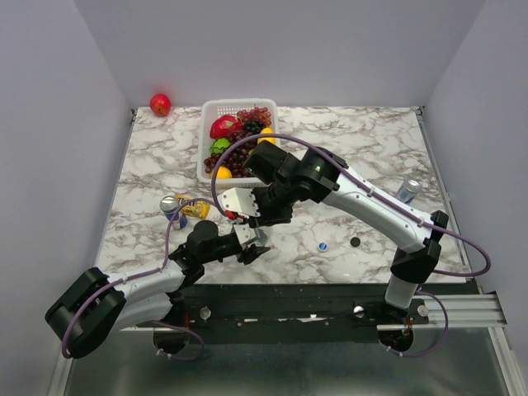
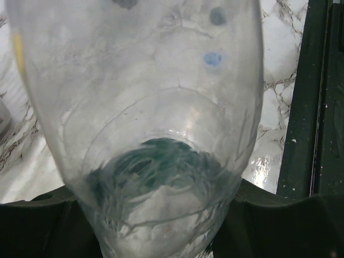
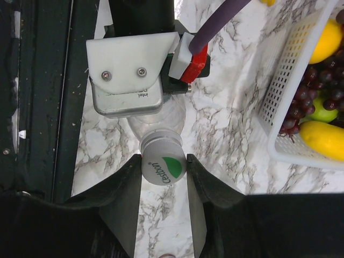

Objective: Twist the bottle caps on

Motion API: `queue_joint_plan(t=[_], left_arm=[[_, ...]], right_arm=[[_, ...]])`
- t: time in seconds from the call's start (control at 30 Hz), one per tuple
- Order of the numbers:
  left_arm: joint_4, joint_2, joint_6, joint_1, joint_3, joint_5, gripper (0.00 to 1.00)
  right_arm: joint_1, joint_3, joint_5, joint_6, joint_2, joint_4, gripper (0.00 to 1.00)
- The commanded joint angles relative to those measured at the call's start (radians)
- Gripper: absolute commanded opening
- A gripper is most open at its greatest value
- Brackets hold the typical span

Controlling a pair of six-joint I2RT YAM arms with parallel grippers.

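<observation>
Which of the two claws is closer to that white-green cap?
Right. The right gripper straddles the cap, apparently touching it, atop the bottle. The left gripper holds the bottle farther down its body, off the cap.

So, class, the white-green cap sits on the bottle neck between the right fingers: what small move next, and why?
Probably close and rotate the right gripper to screw the white-green cap tighter: its fingers stand open around the cap on the clear bottle, which the left gripper holds.
</observation>
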Motion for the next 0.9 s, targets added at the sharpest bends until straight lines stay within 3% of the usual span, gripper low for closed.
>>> queue_joint_plan(t=[0.0,0.33,0.87], left_arm=[[0.059,-0.012,-0.001,-0.011,0.031,-0.002,0.0],[0.071,-0.013,0.015,-0.01,0.022,-0.005,0.0],[0.143,-0.035,0.016,-0.011,0.002,-0.005,0.0]], right_arm=[[-0.007,0.028,0.043,0.005,0.028,0.019,0.44],[-0.013,0.002,0.112,-0.006,0.014,0.029,0.41],[-0.062,0.013,0.009,0.152,0.01,0.077,0.4]])
